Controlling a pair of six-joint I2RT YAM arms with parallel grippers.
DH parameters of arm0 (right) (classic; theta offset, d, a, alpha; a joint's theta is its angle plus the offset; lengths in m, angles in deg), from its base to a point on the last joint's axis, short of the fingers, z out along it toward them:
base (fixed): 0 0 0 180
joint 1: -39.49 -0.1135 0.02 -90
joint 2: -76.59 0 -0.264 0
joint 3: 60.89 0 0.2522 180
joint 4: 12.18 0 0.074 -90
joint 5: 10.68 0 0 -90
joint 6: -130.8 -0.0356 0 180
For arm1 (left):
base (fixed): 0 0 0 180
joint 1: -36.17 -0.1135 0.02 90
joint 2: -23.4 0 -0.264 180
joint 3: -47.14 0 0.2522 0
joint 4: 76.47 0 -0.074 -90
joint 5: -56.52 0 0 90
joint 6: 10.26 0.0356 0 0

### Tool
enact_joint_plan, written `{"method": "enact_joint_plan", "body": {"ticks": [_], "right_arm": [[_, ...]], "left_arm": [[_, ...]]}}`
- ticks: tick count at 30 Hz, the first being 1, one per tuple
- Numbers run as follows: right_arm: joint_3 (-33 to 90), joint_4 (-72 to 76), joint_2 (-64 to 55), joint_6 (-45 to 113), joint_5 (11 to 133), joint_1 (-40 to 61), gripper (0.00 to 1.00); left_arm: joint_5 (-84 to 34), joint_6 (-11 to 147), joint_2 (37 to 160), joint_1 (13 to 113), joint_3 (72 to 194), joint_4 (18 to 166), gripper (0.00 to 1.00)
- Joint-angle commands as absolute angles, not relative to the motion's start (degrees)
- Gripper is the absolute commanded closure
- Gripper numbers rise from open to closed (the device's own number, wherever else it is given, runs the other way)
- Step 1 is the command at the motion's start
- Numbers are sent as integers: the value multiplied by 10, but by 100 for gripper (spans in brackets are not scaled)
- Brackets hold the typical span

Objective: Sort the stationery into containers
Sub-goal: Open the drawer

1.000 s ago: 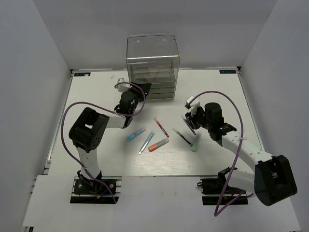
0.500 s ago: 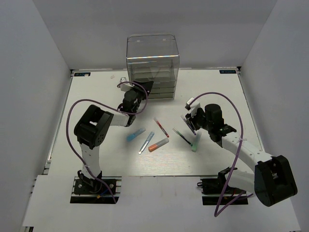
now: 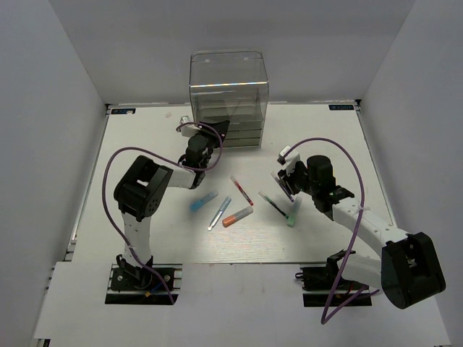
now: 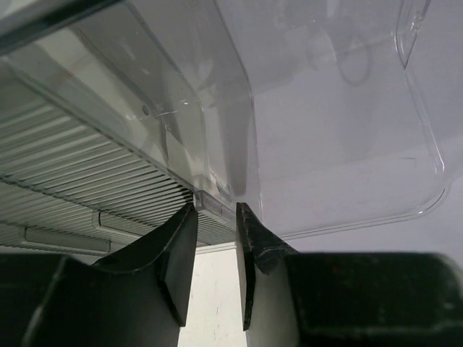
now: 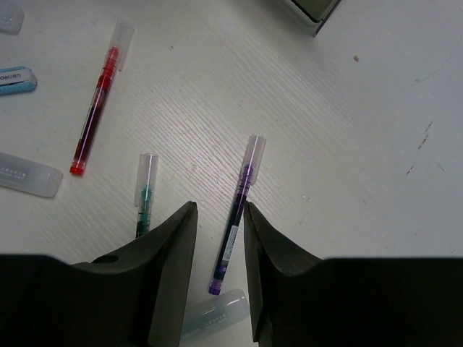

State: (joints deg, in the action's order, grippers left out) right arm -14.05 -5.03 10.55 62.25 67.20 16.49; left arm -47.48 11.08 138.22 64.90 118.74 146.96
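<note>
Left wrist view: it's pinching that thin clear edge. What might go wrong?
The left end effector grips only the thin drawer lip; it may slip off, or pulling may drag the whole drawer unit. The right end effector hovers over the purple pen; the green pen beside it could get knocked.

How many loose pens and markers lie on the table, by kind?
Short markers: 3 (blue marker, orange marker, mint-green marker)
Thin pens: 4 (red pen, green pen, purple pen, silvery-blue pen)
Total: 7
</note>
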Motion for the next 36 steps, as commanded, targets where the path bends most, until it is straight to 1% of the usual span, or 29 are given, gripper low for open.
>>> {"method": "enact_joint_plan", "body": {"ticks": [1,8,10,13,14,15,17,18,20,36], "right_arm": [[-143,-77,116,627,674,166,62],[-144,-76,119,627,674,166,62],[-144,-76,118,627,674,165,62],[-144,-75,120,627,673,166,62],[-144,-74,118,627,673,164,62],[-144,-76,119,627,673,166,62],[-143,-75,119,626,671,165,62],[-143,-76,120,627,672,166,62],[-143,-75,119,627,672,165,62],[-141,-72,118,624,669,165,62]], "left_arm": [[-505,109,1384,646,1208,1494,63],[-518,99,1390,646,1196,1507,69],[-525,99,1390,646,1196,1514,73],[-531,93,1390,646,1190,1520,81],[-531,93,1390,646,1190,1526,87],[-531,93,1390,646,1185,1526,89],[-531,93,1390,646,1185,1531,96],[-531,93,1390,646,1179,1538,96],[-525,88,1390,646,1178,1545,100],[-515,88,1340,674,1116,1587,100]]}}
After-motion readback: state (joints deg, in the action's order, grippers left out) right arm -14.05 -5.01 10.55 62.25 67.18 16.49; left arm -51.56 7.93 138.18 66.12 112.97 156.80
